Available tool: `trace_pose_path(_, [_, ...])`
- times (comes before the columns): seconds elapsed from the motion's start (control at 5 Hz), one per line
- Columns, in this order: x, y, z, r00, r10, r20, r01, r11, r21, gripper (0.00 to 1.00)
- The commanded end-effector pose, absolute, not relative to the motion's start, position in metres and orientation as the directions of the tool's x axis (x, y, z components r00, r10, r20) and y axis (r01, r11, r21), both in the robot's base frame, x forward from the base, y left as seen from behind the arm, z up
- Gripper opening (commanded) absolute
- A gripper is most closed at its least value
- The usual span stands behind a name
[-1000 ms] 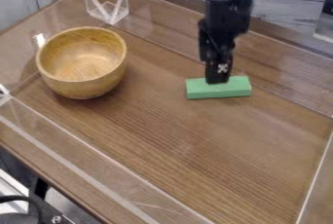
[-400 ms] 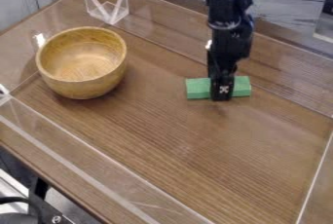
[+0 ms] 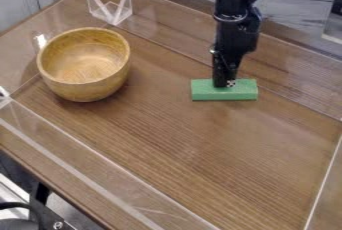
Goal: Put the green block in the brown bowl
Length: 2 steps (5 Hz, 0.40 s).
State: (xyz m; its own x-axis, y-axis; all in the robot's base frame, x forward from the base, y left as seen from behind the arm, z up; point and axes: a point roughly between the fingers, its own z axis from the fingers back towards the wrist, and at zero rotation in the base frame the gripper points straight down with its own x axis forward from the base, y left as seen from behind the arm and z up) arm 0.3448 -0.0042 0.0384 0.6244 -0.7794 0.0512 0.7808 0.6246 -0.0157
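Observation:
The green block [image 3: 245,92], a flat bright green bar, lies on the wooden table right of centre. My gripper [image 3: 223,81] points straight down onto the block's middle. Its dark fingers are drawn together on the block, which still rests on the table. The fingers hide part of the block's middle. The brown bowl [image 3: 83,86], a deep round bowl of light wood, stands to the left, well apart from the block, and nothing shows inside it.
A clear plastic stand [image 3: 110,6] sits at the back left, behind the bowl. Low transparent walls [image 3: 80,164] border the wooden table [image 3: 187,154]. The table's front edge runs diagonally at the lower left.
The gripper has risen a little over the green block. Its fingers, spread open earlier, have closed on the block. Block and bowl have stayed where they were.

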Motion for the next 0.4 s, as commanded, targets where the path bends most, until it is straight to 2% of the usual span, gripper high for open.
trace_pose_path(0.0, [0.3538,0.01,0.0537,0.655,-0.75,0.094,0.75,0.66,0.04,0.0])
trace_pose_path(0.2, [0.3512,0.0081,0.0544,0.653,-0.751,0.095,0.752,0.658,0.039,1.0])
